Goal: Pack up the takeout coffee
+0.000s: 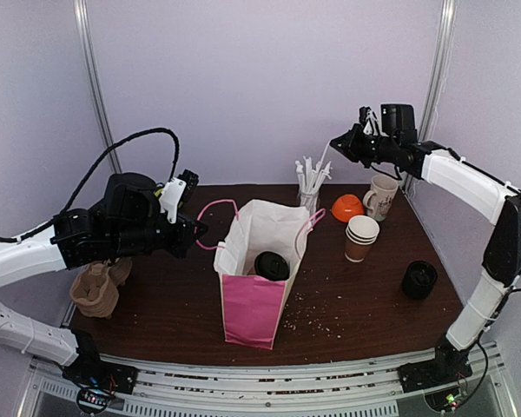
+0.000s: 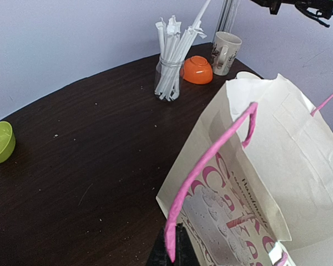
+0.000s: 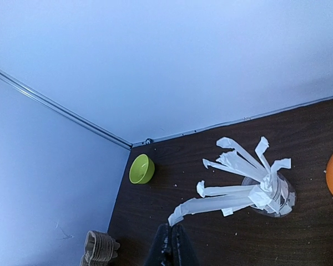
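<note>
From above, the takeout coffee [image 1: 272,265] sits down inside the paper bag [image 1: 253,304], black lid up, mid-table. The left gripper [image 1: 194,230] is at the bag's pink handle [image 1: 210,208]. The right gripper [image 1: 339,143] hangs high over the glass [image 1: 309,201] of straws at the back.

Left wrist view now — the fingers are closed tight on that pink loop, and the bag's mouth stands wide. Good. I'd hold it exactly there with no tugging, or the bag could tip with the cup in it.

Right wrist view — the jaws are together, and it looks like they pinch the tip of one wrapped straw [image 3: 211,204], its other end down in the glass. The job, I reckon, is getting that straw into the bag. Lift it straight up until it clears its neighbours, then swing across and drop it beside the lid, not onto it.
</note>
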You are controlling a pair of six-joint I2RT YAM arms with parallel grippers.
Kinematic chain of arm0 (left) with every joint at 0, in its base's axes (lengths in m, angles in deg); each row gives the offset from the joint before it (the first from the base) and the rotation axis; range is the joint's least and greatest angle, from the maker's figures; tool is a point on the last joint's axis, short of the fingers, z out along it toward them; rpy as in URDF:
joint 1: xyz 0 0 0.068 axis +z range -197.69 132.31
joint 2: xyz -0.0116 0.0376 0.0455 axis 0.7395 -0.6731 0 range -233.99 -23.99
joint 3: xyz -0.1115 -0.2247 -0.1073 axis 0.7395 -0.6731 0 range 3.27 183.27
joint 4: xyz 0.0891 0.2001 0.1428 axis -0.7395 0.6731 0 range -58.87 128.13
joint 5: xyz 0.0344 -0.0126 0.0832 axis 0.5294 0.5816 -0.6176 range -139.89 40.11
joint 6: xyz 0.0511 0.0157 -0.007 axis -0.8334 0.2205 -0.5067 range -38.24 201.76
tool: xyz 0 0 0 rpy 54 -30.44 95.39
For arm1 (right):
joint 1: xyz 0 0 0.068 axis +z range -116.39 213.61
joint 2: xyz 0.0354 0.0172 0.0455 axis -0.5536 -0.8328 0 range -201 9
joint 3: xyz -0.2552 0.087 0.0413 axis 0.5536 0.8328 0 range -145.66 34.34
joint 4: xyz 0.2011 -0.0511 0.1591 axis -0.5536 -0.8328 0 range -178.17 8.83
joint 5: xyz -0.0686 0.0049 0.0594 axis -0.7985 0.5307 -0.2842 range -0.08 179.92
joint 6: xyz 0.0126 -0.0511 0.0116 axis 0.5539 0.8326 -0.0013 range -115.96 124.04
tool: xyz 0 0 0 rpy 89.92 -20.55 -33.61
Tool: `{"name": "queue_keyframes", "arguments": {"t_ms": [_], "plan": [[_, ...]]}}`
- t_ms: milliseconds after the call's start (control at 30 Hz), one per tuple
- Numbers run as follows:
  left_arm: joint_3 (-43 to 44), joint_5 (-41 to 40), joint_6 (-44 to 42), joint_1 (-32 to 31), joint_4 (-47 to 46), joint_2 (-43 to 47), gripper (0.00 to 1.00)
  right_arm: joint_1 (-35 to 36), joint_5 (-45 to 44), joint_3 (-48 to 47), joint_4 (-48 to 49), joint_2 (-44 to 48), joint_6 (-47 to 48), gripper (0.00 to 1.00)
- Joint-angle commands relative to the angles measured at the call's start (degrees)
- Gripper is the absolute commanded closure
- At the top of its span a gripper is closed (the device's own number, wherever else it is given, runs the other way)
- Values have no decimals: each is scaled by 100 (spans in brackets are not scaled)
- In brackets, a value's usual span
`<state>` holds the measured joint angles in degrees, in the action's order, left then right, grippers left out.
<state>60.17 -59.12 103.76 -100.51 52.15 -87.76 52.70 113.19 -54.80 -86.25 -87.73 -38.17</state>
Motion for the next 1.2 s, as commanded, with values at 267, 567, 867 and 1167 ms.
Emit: {"name": "queue_keyframes", "arguments": {"t_ms": [267, 567, 867, 1167], "plan": [[157, 4, -10, 35, -286, -13, 100, -20, 1037, -1519, -1553, 1028, 929, 100], [203, 160, 65, 28, -399, -51, 100, 113, 2053, -1390, -1847, 1986, 765, 100], [234, 294, 184, 29, -438, -188, 100, 1036, 2236, -1388, -1238, 2179, 246, 100], [264, 472, 278, 28, -468, -137, 100, 2109, 1919, -1597, -270, 1681, 134, 100]]}}
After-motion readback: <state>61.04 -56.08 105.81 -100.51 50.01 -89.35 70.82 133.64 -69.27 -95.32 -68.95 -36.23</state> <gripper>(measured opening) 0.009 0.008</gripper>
